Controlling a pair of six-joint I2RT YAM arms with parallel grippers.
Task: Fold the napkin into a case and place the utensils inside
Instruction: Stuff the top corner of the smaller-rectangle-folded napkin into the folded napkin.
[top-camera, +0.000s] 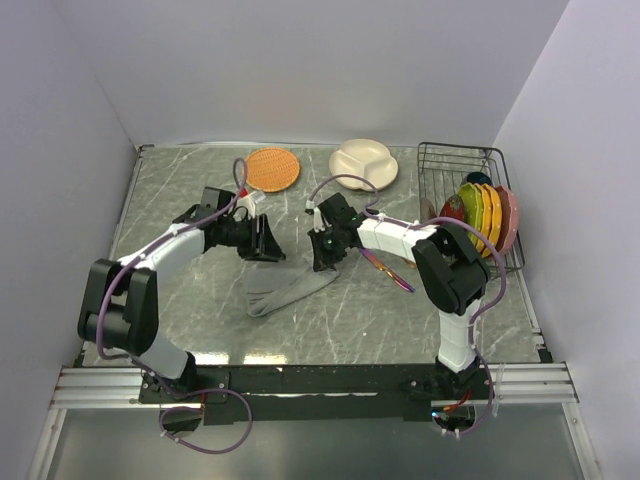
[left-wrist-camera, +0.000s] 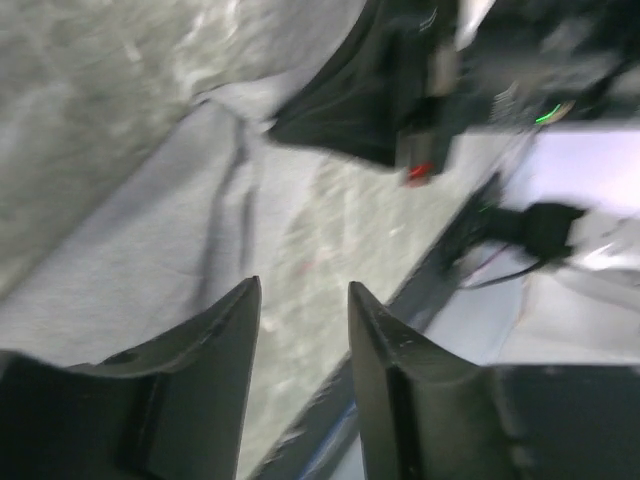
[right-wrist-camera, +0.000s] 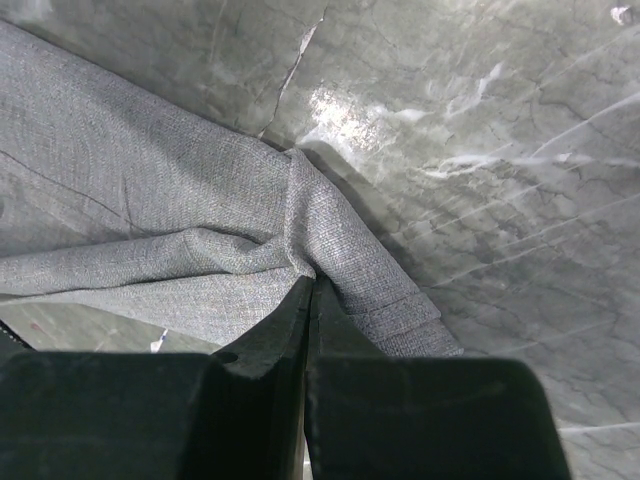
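On the worktop (top-camera: 380, 300) the napkin (top-camera: 285, 292) lies as a narrow strip. My right fingers (right-wrist-camera: 270, 340) are pinched together on its raised crease, probably to anchor it. My left fingers (left-wrist-camera: 215, 340) stand partly apart and empty, cloth just beyond them. The knife (top-camera: 388, 271) lies behind the right fingers.

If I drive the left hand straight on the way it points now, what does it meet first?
Most likely the bare table, just beside the edge of the napkin. The left hand is open and the view is blurred, so its finger nearer the cloth might brush it first.
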